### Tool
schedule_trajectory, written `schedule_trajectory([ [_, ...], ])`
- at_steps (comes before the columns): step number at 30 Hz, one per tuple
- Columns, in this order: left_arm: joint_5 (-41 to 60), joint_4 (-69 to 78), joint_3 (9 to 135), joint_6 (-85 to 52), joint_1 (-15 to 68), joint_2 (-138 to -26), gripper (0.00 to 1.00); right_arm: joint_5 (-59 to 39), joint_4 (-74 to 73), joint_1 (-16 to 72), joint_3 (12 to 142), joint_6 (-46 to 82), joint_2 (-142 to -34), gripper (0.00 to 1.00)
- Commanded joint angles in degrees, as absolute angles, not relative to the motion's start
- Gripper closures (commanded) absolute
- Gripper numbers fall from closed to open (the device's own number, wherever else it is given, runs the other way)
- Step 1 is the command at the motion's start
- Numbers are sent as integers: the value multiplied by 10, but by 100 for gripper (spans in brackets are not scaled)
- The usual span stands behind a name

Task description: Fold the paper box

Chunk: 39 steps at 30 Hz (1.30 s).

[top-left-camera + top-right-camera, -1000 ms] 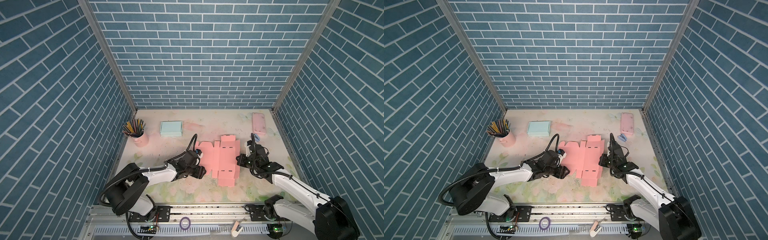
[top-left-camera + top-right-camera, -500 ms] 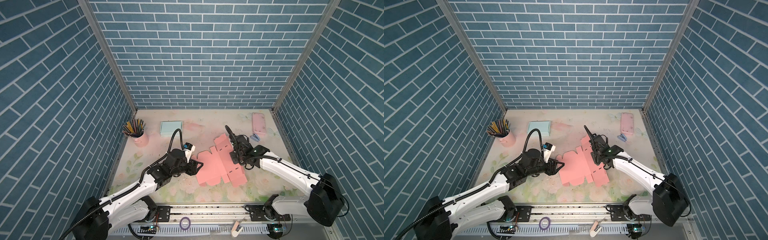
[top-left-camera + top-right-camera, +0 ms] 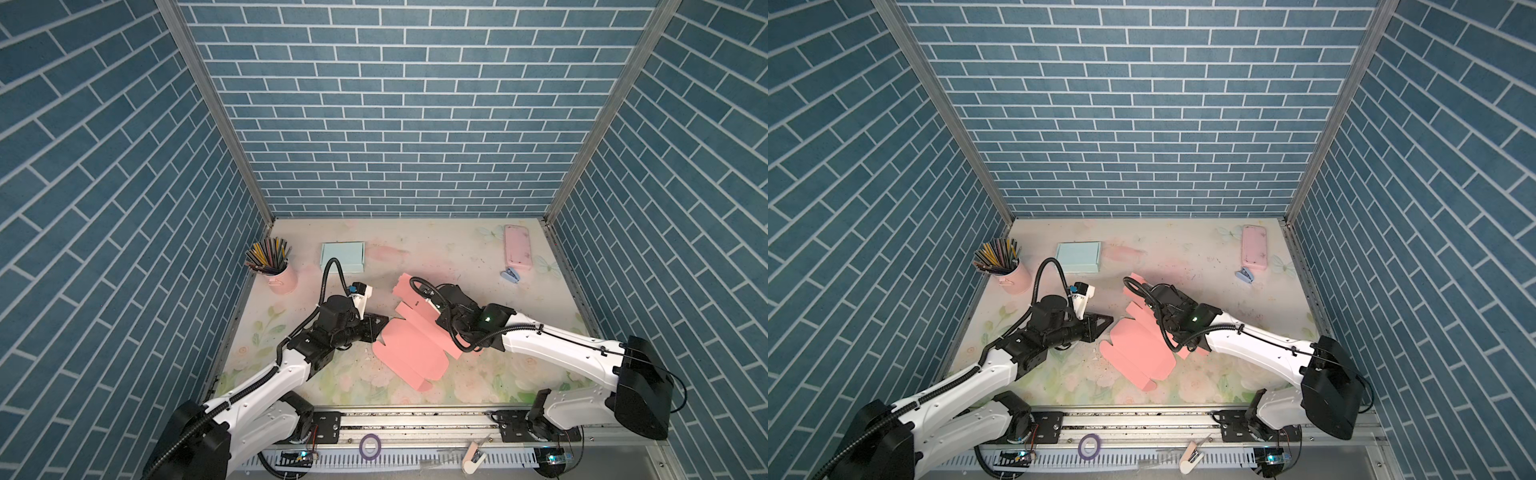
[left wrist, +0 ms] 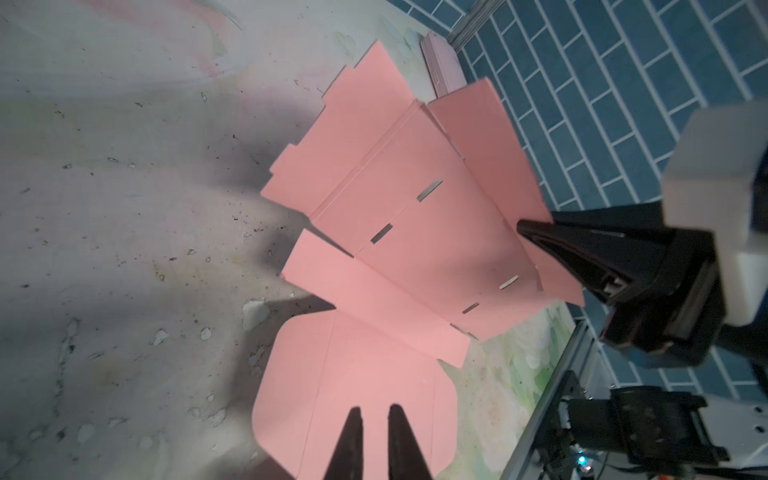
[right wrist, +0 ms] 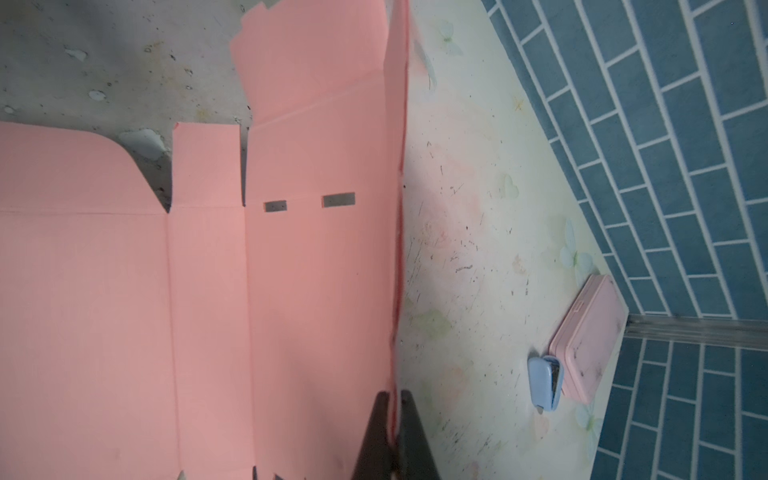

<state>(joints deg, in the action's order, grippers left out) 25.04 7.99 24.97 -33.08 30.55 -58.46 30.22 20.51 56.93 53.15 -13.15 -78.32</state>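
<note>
right pincer (image 5: 395, 395) is clenched on the paper box (image 3: 409, 349), grasping one long side panel. in the right wrist view that panel stands upright and edge-on between its fingers. the rest of the pink sheet slopes up toward that pincer, lifted off the table on that side and still unfolded, near the middle of the table (image 3: 457, 257), turned at an angle, with its slots and creases showing. its rounded flap is on the side toward the left arm.

left pincer (image 4: 374, 409) sits at that edge of the sheet with its tips over the rounded flap. its jaws are drawn almost together, with only a thin slit between them. i cannot tell whether they nip the paper or merely hang above it.

further out, a pink cup of pencils (image 3: 282, 278) stands at the back left, with a pale blue flat box (image 3: 343, 257) near it. at the back right lies a pink case (image 3: 518, 248), and a small blue stapler (image 3: 512, 275) sits just beside it. a purple tape roll (image 3: 369, 446) rests on the front rail, off the table.
</note>
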Motion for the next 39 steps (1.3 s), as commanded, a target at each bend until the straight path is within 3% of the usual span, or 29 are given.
schedule_trajectory([
  [1,298,178,260,-364,269,-621,91,333,151,570,514,-200,-793,100],
  [6,310,225,309,-365,254,-694,100,298,120,570,491,-213,-774,100],
  [21,327,294,461,-370,282,-876,100,279,106,576,477,-224,-762,100],
  [39,305,330,350,-390,342,-826,100,347,74,617,466,-266,-757,100],
])
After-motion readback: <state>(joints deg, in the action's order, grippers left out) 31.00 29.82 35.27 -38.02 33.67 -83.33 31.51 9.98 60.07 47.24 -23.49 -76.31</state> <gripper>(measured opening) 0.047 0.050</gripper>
